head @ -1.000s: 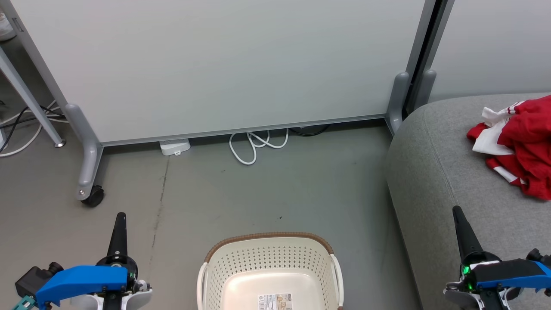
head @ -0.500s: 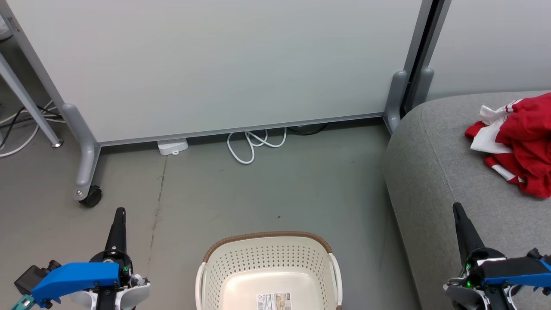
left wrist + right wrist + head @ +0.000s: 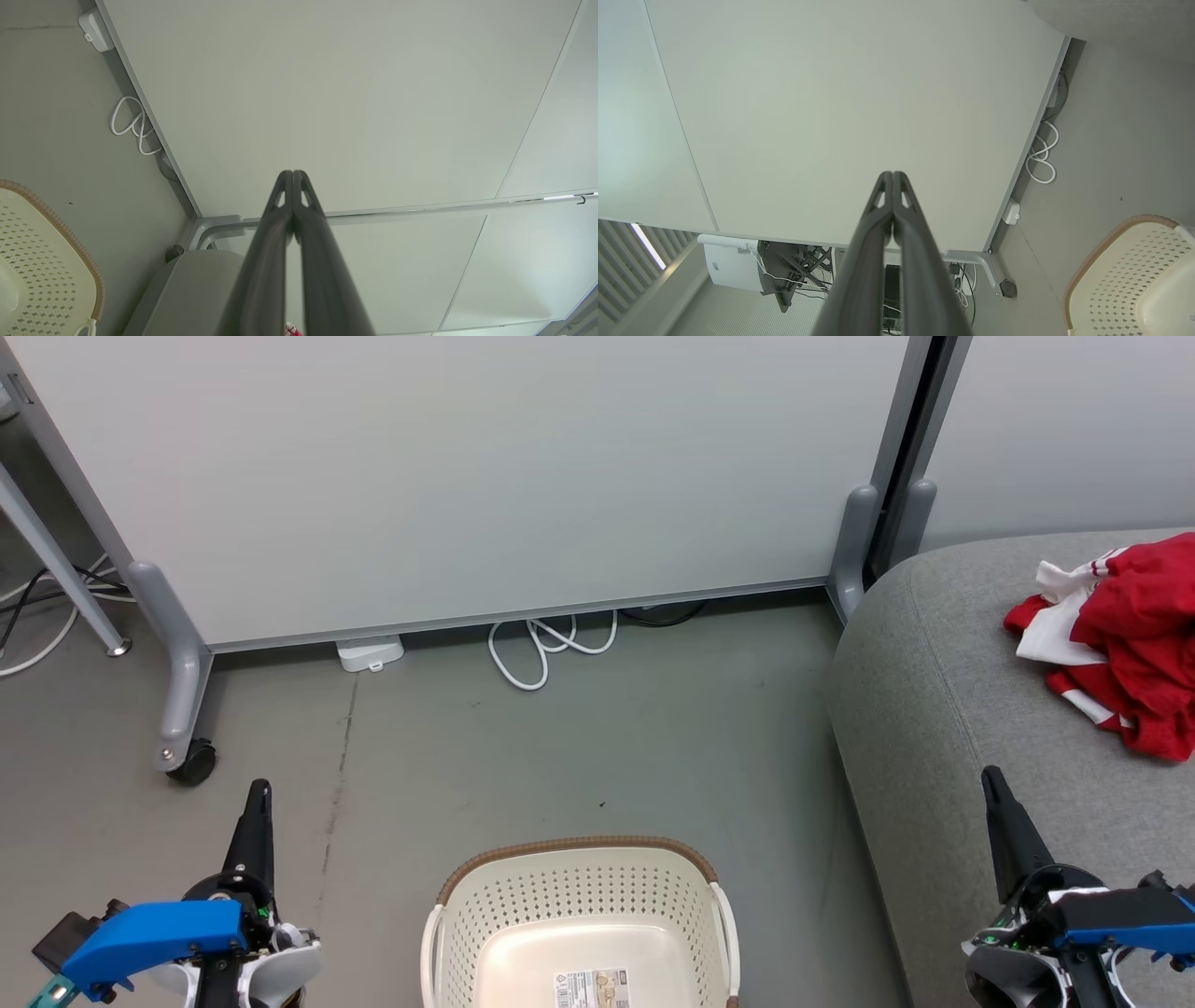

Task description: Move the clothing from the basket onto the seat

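The red clothing (image 3: 1125, 639) with white trim lies crumpled on the grey seat (image 3: 943, 709) at the right of the head view. On the floor at bottom centre stands the cream basket (image 3: 579, 915), brown-rimmed, holding nothing but a barcode sticker; its rim also shows as the basket (image 3: 46, 261) and the basket (image 3: 1125, 275) in the wrist views. My left gripper (image 3: 259, 793) points up at lower left, left of the basket, shut and holding nothing. My right gripper (image 3: 990, 777) rises at lower right over the seat's front, shut with nothing in it. Fingers press together in both wrist views (image 3: 292, 173) (image 3: 893, 175).
A pale partition panel (image 3: 485, 476) on grey caster feet (image 3: 191, 761) stands behind the basket. A looped white cable (image 3: 546, 649) and a white power block (image 3: 371, 653) lie at its base. More cables and a metal leg (image 3: 56, 560) sit at far left.
The whole head picture has drifted slightly left and up, so the camera has moved. Both grippers stay shut and low; clothing and basket lie as before.
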{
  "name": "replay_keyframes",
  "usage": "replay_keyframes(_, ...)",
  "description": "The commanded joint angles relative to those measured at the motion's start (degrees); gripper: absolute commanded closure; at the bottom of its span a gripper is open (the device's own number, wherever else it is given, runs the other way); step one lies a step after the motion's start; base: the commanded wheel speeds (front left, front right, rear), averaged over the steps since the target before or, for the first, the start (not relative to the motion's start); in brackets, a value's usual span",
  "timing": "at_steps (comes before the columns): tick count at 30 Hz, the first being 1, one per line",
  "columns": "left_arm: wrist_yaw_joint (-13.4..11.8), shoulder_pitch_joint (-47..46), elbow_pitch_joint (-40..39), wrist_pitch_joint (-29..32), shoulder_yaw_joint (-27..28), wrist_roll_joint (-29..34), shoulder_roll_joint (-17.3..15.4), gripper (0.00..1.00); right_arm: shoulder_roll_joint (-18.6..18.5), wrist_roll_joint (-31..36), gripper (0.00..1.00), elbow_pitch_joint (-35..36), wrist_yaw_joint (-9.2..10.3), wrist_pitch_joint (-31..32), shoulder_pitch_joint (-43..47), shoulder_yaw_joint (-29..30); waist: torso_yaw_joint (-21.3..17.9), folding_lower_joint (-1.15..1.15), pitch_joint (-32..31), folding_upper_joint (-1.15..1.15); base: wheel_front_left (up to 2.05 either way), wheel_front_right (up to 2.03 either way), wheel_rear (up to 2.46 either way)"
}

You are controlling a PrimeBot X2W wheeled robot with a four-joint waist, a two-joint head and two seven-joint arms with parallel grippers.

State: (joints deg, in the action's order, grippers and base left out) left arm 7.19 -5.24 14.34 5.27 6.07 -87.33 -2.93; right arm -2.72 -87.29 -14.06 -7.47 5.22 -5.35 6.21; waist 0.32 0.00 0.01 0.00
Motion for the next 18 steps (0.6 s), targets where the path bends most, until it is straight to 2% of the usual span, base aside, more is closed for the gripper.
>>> replay_keyframes(1, 0.5, -1.1, -0.4, 0.4, 0.3, -0.9, 0.0, 1.0, -0.3, -1.0, 1.0, 0.1, -0.04, 0.3, -0.9, 0.2, 0.0, 0.0, 0.0, 0.0, 0.0, 0.0, 0.0)
replay_keyframes(12, 0.5, -1.4, -0.4, 1.5, 0.6, -5.2, 0.1, 1.0, -0.3, -5.3, 1.0, 0.1, -0.04, 1.5, -1.3, 0.4, -0.3, 0.0, 0.2, 0.0, 0.0, 0.0, 0.0)
replay_keyframes(18, 0.5, -1.3, -0.4, 1.5, 0.6, -5.1, 0.1, 1.0, -0.3, -5.2, 1.0, 0.0, -0.04, 1.5, -1.2, 0.4, -0.3, 0.0, 0.2, 0.0, 0.0, 0.0, 0.0)
